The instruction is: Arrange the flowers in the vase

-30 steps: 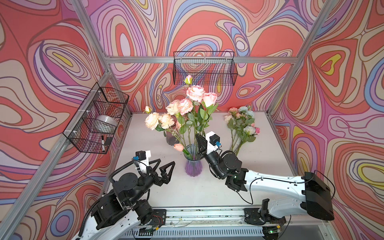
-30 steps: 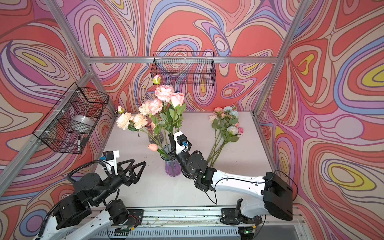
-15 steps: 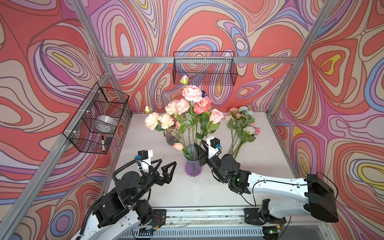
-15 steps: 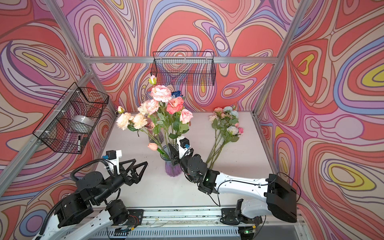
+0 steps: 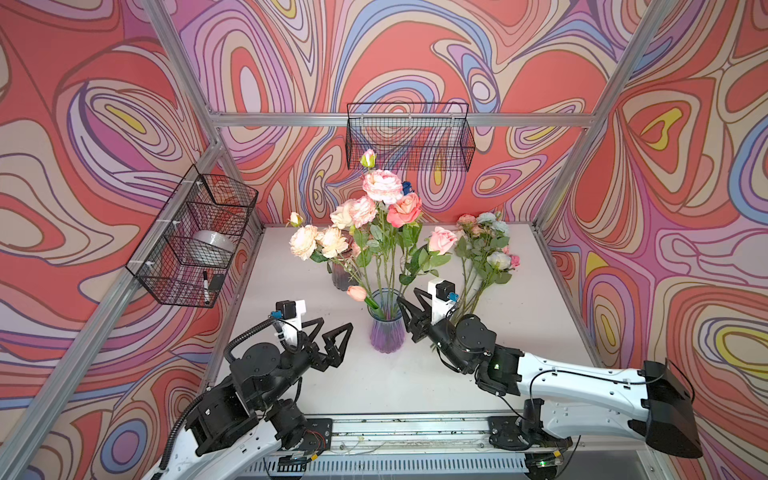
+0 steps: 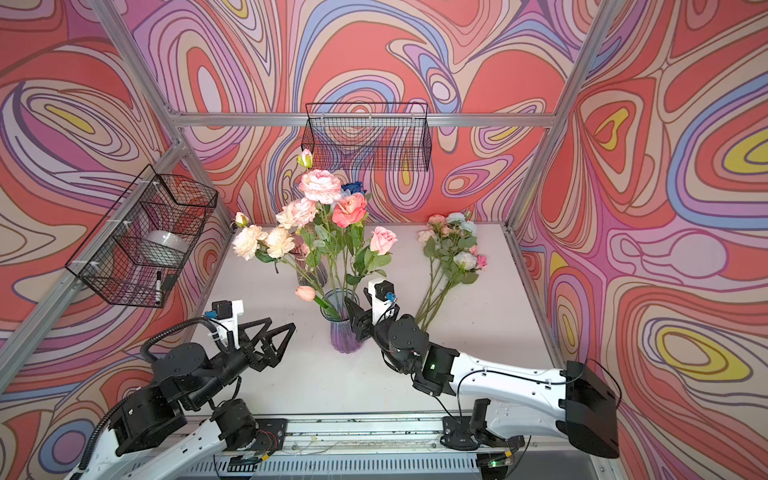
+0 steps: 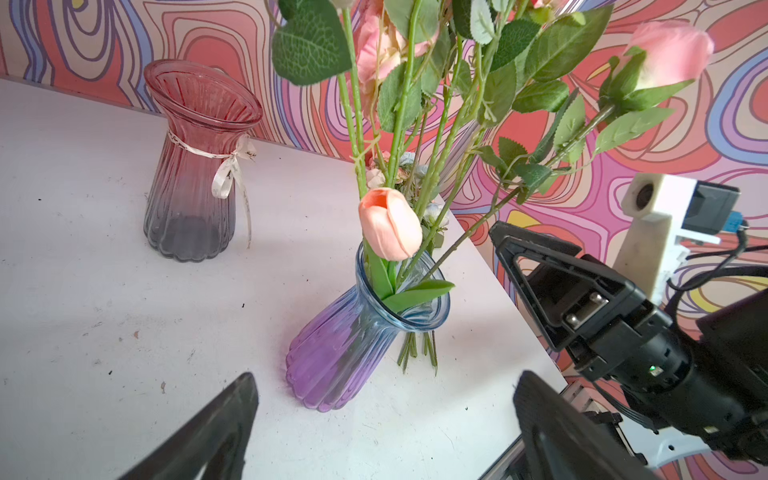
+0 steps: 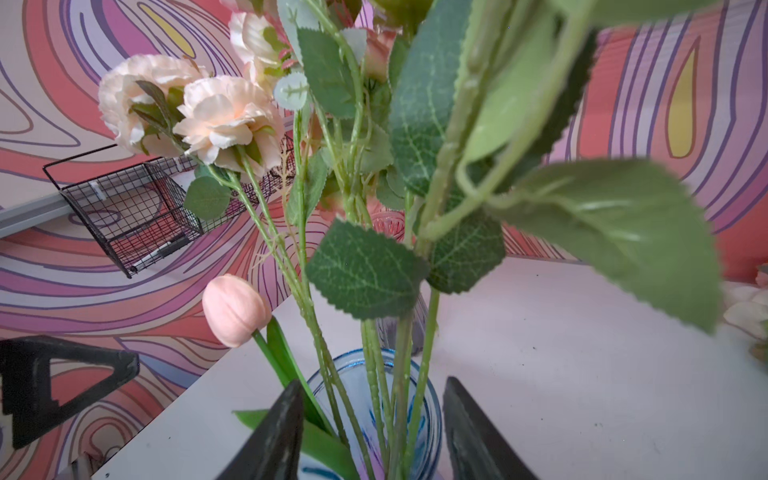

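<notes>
the flowers [image 5: 382, 189] look artificial, so they are likely light. their long thin stems seem stiff enough to stand yet would bend under a push, and the soft cloth blooms would crush. the best hold is probably on bare stem below the leaves, well down from the heads, since a high grip would let the stem swing. most of them stand in the vase [image 5: 386, 332], fanning out above its mouth, with one pink rose [image 5: 442, 240] leaning out to the vase's right. a loose bunch [image 5: 484, 253] lies flat on the table [image 5: 415, 382] further to the right of the vase, heads toward the back wall. the vase looks like glass and top-heavy with so many stems, so a sideways tug could tip it. the right gripper [image 5: 408, 301] sits just beside the vase's rim with its jaws apart, pinching nothing. in the right wrist view stems rise from the vase between its fingers [image 8: 282, 428] without clear contact. the left gripper [image 5: 336, 326] hovers near the vase's left side, spread wide and empty.
</notes>
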`<state>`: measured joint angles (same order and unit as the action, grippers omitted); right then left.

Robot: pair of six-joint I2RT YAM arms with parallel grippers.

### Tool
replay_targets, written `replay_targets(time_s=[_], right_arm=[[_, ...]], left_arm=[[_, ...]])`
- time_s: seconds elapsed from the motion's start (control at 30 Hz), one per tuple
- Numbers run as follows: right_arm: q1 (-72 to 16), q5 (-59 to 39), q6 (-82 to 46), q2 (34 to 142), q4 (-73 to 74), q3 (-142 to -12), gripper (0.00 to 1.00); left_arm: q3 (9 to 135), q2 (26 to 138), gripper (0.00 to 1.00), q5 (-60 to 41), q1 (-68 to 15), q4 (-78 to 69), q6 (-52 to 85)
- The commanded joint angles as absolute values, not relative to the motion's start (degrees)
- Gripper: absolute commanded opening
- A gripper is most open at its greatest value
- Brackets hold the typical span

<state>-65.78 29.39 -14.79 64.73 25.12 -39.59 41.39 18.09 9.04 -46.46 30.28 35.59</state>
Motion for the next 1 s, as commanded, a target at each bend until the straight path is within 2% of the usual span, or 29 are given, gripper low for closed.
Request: replay_targets(time_s=[0.0,0.27,0.4,0.57,0.77,0.8,0.87,0.97], right_arm=[[-66.6,27.9,-18.2,61.3,20.5,-37.9,0.56],[-69.5,27.7,-22.5,55.3,12.0,-34.4,0.57],[-70.9,27.8,-25.9,54.9,8.2,-31.8,0.56],[-71.6,27.4,-31.6,58.4,6.7,-28.5,0.56],[-71.6,24.1,-35.0,67.9,5.7,-27.9,0.58],[-71.6,22.8,-35.3,69.3,6.9,-27.4,0.6],[-71.7,21.7,-36.2,72.5,9.4,-26.5,0.89],[-71.7,21.2,-36.2,76.3,12.1,-26.5,0.89]], left_arm=[[41.9,17.1,0.98,9.4,-46.2,31.4,35.9],[38.0,13.8,0.97,9.6,-46.2,33.5,39.2],[32.6,11.3,0.91,9.1,-46.2,33.7,44.2],[24.7,9.7,0.88,8.9,-46.2,33.2,51.5],[21.1,10.1,0.92,7.1,-46.2,34.0,54.9],[21.3,10.0,0.93,7.4,-46.2,34.5,54.8],[21.2,10.1,0.96,8.3,-46.2,35.7,54.8],[19.0,12.1,0.93,7.7,-46.2,34.0,55.6]])
